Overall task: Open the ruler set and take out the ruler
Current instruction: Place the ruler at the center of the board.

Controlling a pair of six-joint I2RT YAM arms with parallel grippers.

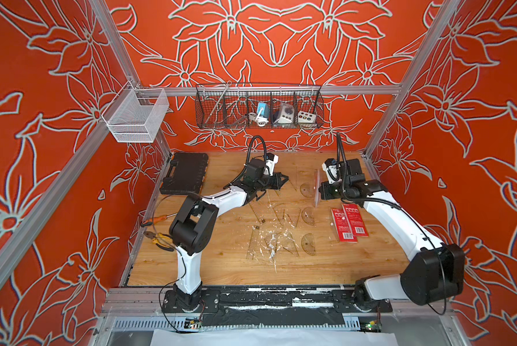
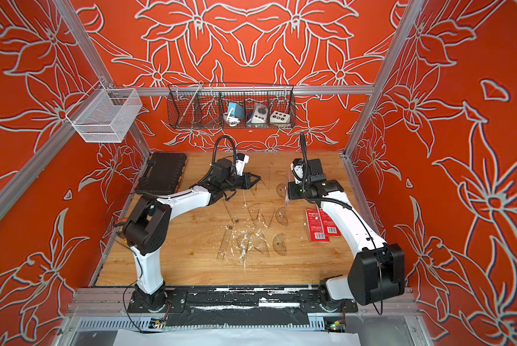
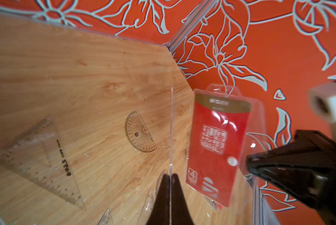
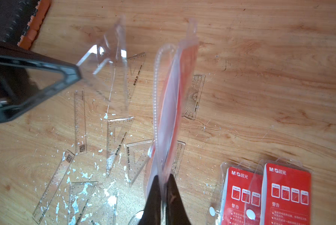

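Two spare red ruler packs (image 1: 349,223) lie side by side on the wooden table (image 1: 221,263) near the right arm. The ruler set (image 1: 316,188) itself is held on edge over the table's far right part, pinched by the right end effector (image 4: 163,176). On the back rail, a black wire basket (image 1: 203,102) holds a blue device (image 1: 262,108) and white boxes (image 1: 306,116). Only the wrist views show the left end effector (image 3: 170,176) pressed onto a clear flat piece (image 3: 171,126), edge-on, beside the set. Loose rulers (image 4: 79,120), set squares (image 1: 284,244) and protractors (image 1: 309,244) lie mid-table among white flecks. Orange floral walls enclose the table.
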